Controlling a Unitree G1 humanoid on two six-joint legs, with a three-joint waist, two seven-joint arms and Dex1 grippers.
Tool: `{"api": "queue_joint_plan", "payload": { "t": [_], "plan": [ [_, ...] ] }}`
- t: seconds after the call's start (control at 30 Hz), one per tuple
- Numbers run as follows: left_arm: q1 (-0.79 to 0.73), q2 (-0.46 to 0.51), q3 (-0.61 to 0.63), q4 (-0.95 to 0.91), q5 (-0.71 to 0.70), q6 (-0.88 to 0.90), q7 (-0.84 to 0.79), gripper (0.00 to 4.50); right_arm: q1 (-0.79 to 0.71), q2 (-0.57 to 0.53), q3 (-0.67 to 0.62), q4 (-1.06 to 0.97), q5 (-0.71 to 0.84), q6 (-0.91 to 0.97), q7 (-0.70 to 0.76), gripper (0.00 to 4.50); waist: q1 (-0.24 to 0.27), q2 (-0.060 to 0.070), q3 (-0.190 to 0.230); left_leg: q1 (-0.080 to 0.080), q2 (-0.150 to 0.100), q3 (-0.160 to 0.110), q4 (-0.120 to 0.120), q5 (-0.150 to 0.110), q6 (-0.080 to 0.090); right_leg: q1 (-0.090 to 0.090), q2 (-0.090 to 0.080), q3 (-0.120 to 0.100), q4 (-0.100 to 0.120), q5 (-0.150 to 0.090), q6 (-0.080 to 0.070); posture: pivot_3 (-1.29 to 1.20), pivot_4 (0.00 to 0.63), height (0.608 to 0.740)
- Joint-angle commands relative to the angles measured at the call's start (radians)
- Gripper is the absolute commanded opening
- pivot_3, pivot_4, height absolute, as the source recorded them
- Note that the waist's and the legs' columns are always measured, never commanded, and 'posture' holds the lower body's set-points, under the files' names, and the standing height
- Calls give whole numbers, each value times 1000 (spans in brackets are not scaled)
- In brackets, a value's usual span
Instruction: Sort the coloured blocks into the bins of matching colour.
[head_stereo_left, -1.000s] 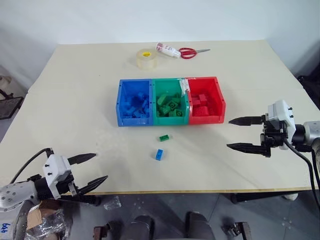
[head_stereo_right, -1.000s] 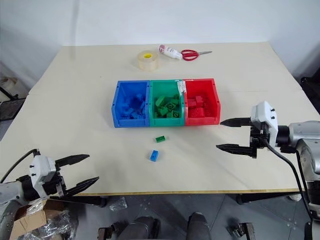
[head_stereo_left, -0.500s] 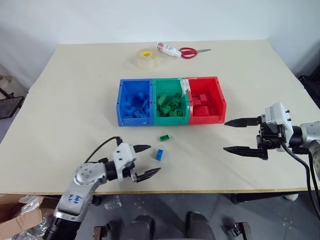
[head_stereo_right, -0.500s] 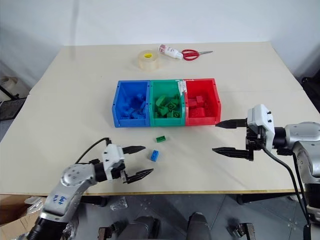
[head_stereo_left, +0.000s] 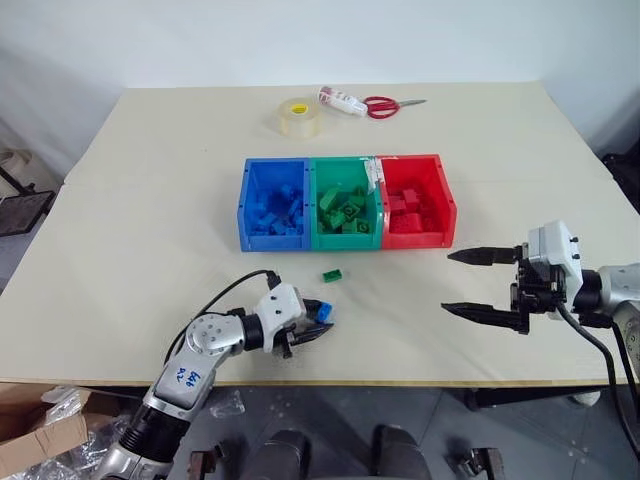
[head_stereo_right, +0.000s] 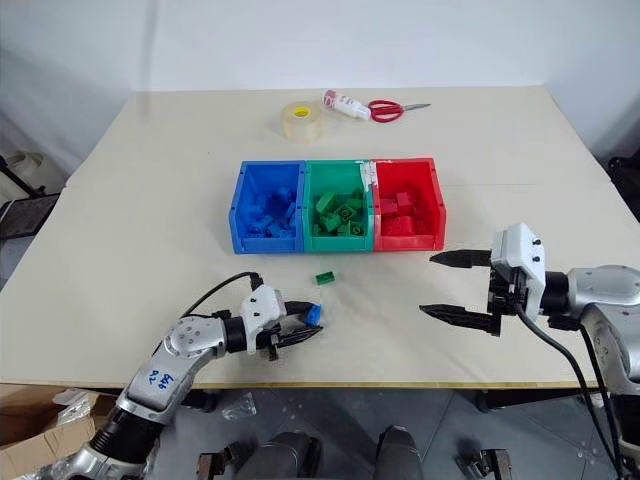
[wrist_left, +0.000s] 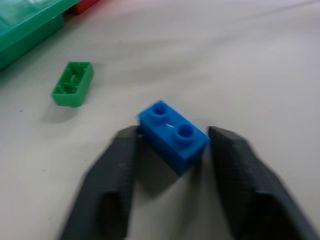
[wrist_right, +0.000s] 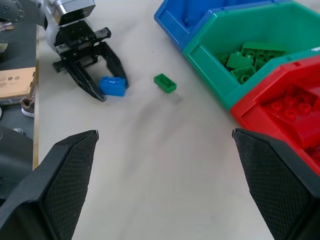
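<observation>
Straddling a blue brick (wrist_left: 173, 139) on the table (head_stereo_left: 150, 200), the left gripper (head_stereo_left: 318, 325) has one finger touching it and the other just apart, so no firm hold yet. The right gripper (head_stereo_left: 480, 282) hangs wide open near the red bin (head_stereo_left: 437, 205). A green brick (head_stereo_left: 332, 274) lies nearby. Light, rigid and smooth, the brick looks best pinched across its flat sides.

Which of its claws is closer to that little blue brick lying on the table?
Left. The left gripper has its fingers on either side of the blue brick. The right gripper hangs open well off to the brick's right.
</observation>
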Motion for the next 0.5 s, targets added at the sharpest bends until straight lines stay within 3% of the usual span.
{"api": "queue_joint_plan", "payload": {
  "t": [0.03, 0.1, 0.2, 0.5],
  "plan": [
    [5, 5, 3, 30, 29, -6, 17, 843, -3, -4, -42, -22, 19, -7, -8, 4500, -1, 0, 0, 0, 0, 0, 0, 0, 0, 0, 0, 0, 0, 0, 0, 0, 150, 740],
    [-8, -4, 13, 40, 14, -71, 1, 460, -6, -5, -41, -18, 17, -10, -10, 4500, -1, 0, 0, 0, 0, 0, 0, 0, 0, 0, 0, 0, 0, 0, 0, 0, 150, 740],
    [-56, -6, 26, 52, 17, -223, -22, 465, -8, -5, -41, -14, 15, -14, -14, 4500, -1, 0, 0, 0, 0, 0, 0, 0, 0, 0, 0, 0, -1, 0, 0, 0, 150, 740],
    [-235, -111, 205, 40, -52, -94, 175, 465, -19, 1, -38, 4, 5, -26, -29, 4500, -2, -1, 0, -1, 0, 0, 0, 0, 0, 0, 0, -1, 0, 0, 1, 0, 150, 740]
  ]
}}
